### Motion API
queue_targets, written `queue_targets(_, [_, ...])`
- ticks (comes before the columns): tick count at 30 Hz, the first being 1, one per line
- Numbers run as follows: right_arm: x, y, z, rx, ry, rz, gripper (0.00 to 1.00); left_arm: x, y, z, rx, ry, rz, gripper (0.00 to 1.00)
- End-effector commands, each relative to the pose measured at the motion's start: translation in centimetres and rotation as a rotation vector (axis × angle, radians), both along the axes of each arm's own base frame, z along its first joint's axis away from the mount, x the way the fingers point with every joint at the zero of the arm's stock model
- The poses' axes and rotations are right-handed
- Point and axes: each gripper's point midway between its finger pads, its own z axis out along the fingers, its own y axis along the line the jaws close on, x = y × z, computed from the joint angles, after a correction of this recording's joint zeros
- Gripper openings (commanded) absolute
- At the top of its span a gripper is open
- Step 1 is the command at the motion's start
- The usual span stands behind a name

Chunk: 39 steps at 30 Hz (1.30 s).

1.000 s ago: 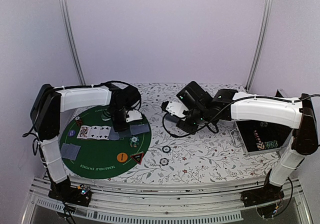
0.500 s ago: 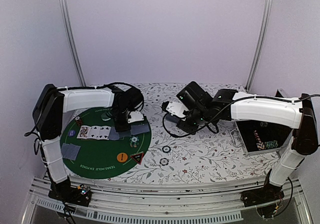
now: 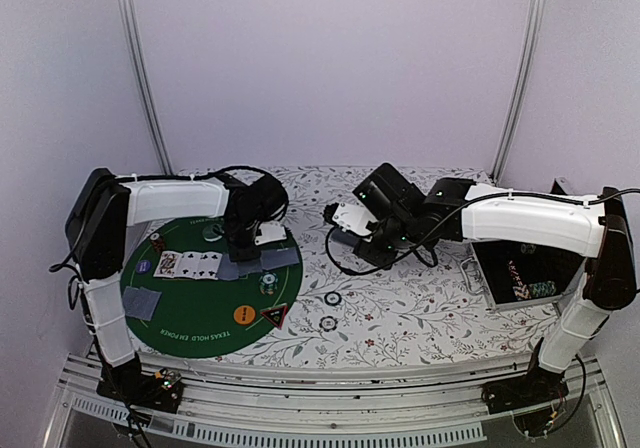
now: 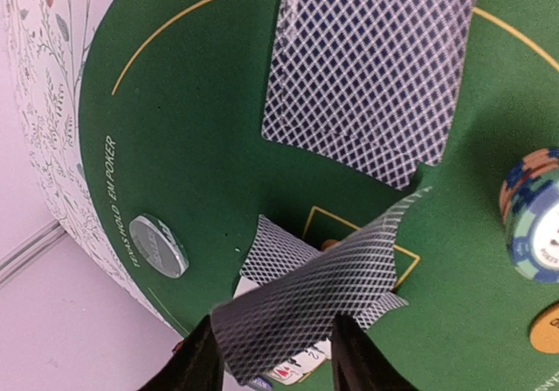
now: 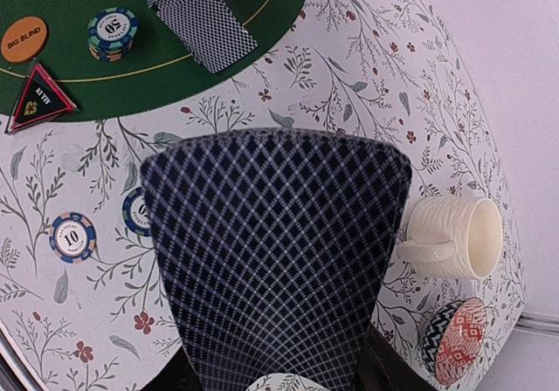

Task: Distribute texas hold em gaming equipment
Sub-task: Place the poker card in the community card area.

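From above: left gripper point(image 3: 247, 251) low over the far side of the round green poker mat point(image 3: 200, 293), right gripper point(image 3: 345, 218) raised above the floral tablecloth point(image 3: 420, 318) beyond the mat's right edge. On the mat, a row of face-up cards point(image 3: 187, 264), two overlapping face-down cards point(image 3: 140, 303) near the left rim, a chip stack point(image 3: 268, 284), an orange button point(image 3: 245, 314) and, just beside it, a triangular marker point(image 3: 275, 315). Off the mat, two single chips point(image 3: 332, 298) on the cloth. At far right, an open case point(image 3: 480, 278) with more chips.

Left wrist: fingers point(image 4: 196, 365) opening on one grey-blue-backed card point(image 4: 314, 299), bowed and held above the mat, face-up cards just below it. Farther on, two overlapping face-down cards point(image 4: 371, 68). A clear disc point(image 4: 157, 244) flat near the mat's lettered rim.

Right wrist: jaws pinched on a pack of grey-blue-backed cards point(image 5: 275, 260) filling mid-frame, their number impossible to tell. Behind the pack, a cream mug point(image 5: 454, 238) and a red-patterned dish point(image 5: 458, 339) close together on the cloth. At left, a "10" chip point(image 5: 72, 236), a second chip half hidden by the pack.
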Motion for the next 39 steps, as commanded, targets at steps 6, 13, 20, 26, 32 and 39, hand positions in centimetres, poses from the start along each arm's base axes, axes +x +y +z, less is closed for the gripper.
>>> queue_targets(6, [0.1,-0.3,1.2,0.021,-0.012,-0.017,0.48,2.3,-0.5,1.3,0.026,-0.147,-0.007,0.51])
queue_targets(13, [0.1,-0.2,1.3,0.022,-0.016,-0.015,0.48,3.2,-1.4,3.3,-0.048,-0.217,0.005,0.52])
queue_targets(20, [0.1,-0.1,1.1,0.027,-0.013,-0.012,0.48,3.1,-4.4,3.5,-0.356,-0.230,0.197,0.58])
queue_targets(26, [0.1,0.0,1.3,0.031,-0.011,-0.013,0.48,3.8,-2.4,-0.9,-0.330,-0.232,0.447,0.73])
queue_targets(32, [-0.1,-0.3,1.1,0.028,-0.005,-0.017,0.48,4.6,-2.6,-2.4,-0.436,-0.210,0.557,0.78])
queue_targets(39, [-0.2,-0.4,0.9,0.025,-0.001,-0.021,0.48,4.2,-2.5,-3.8,-0.428,-0.188,0.574,0.79])
